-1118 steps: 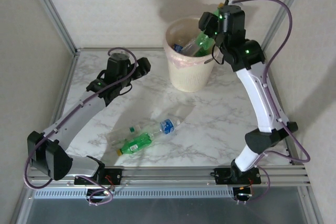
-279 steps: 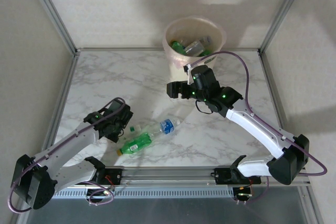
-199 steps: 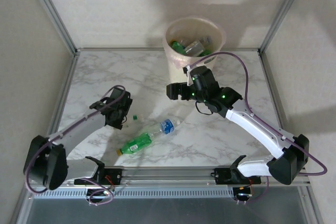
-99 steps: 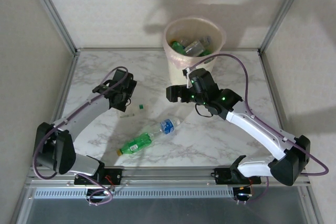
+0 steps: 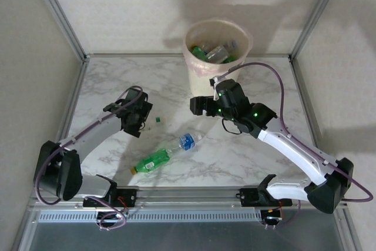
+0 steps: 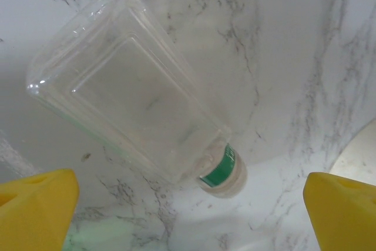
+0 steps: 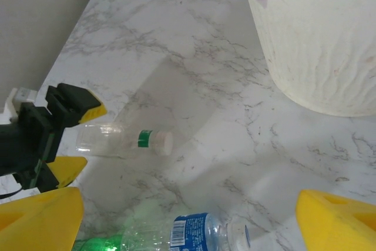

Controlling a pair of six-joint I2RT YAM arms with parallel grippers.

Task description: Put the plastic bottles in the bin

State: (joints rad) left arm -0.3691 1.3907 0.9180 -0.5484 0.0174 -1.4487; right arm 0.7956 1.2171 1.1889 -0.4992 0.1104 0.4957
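A clear square-sided plastic bottle with a green neck band [image 6: 132,101] lies on the marble table, with its cap [image 5: 157,120] pointing right. My left gripper [image 5: 143,123] is open. Its yellow fingers [image 7: 79,105] stand on either side of the bottle's neck end without touching it. A clear bottle with a blue label [image 5: 187,141] and a green bottle [image 5: 154,160] lie end to end nearer the front. My right gripper [image 7: 188,218] hangs open and empty above the blue-labelled bottle [image 7: 205,233]. It is just in front of the cream bin [image 5: 205,83].
The bin [image 7: 317,45] stands at the back centre with a pinkish liner, and several bottles [image 5: 214,52] lie inside it. Metal frame posts and walls close off the left, right and back of the table [image 5: 106,80]. A rail runs along the near edge.
Over the last second the left gripper carried the clear bottle away from the green bottle toward the back. It has since drawn back a little toward the front. The right gripper drifted slightly right.
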